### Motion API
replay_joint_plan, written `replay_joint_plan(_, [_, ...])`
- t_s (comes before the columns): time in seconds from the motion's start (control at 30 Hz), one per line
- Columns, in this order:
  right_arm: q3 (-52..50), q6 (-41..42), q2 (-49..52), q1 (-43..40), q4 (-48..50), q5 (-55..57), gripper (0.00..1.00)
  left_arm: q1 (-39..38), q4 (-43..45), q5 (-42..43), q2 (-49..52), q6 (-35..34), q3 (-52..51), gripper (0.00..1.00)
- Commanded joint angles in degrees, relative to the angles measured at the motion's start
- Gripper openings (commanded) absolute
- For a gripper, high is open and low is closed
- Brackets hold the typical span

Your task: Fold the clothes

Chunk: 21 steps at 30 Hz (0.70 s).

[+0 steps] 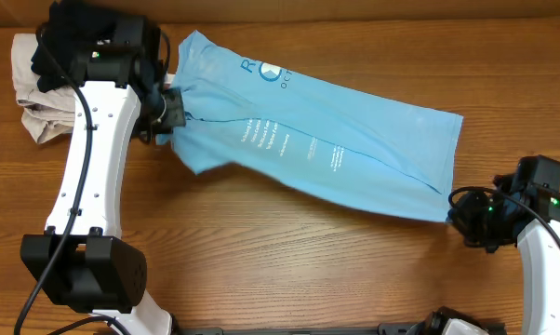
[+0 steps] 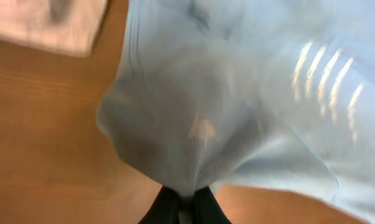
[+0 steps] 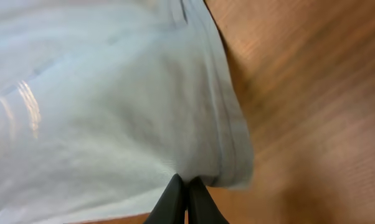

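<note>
From above, the brown wooden counter (image 1: pixel 289 261) is carrying a light blue T-shirt (image 1: pixel 354 140), which is lying near the far edge. Its long axis is running from the far left to the near right. The chest letters are sitting toward the left end and the bottom hem is pointing right. The left hand (image 1: pixel 173 107) is clenching bunched cloth at the left end. The right hand (image 1: pixel 455 216) is pinching the near hem corner. A beige garment (image 1: pixel 29 102) is lying just beside the left arm and could be dragged along.

In the left wrist view, the fingers are squeezing a thick gather, so the fold may be coming out crooked.

In the right wrist view, the fingers are holding only the hem's edge, and I judge it could be slipping free under tension.
</note>
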Motion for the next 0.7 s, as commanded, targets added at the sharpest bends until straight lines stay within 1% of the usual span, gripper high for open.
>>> replay_joint_plan(0.0, [0.1, -0.5, 0.9, -0.3, 2.8, -0.3, 0.04, 0.4, 5.0, -0.8, 0.7, -0.4, 1.2, 0.04])
replay_joint_plan(0.07, [0.1, -0.5, 2.4, -0.3, 6.4, -0.3, 0.04, 0.4, 10.4, -0.9, 1.4, -0.4, 1.2, 0.04])
replay_joint_plan(0.2, [0.1, -0.6, 5.1, -0.2, 13.6, -0.6, 0.04, 0.5, 17.1, -0.9, 3.2, -0.3, 1.2, 0.04])
replay_joint_plan(0.37, [0.1, -0.2, 9.3, 0.5, 23.2, -1.4, 0.04, 0.4, 22.6, -0.9, 7.3, -0.1, 1.2, 0.04])
replay_joint_plan(0.4, [0.1, -0.1, 11.6, 0.9, 26.9, -1.4, 0.04, 0.4, 24.9, -0.7, 10.0, -0.2, 1.2, 0.04])
replay_joint_plan(0.67, [0.1, 0.1, 21.2, 2.6, 41.2, -1.6, 0.04, 0.3, 36.3, -0.6, 17.5, -0.4, 1.2, 0.04])
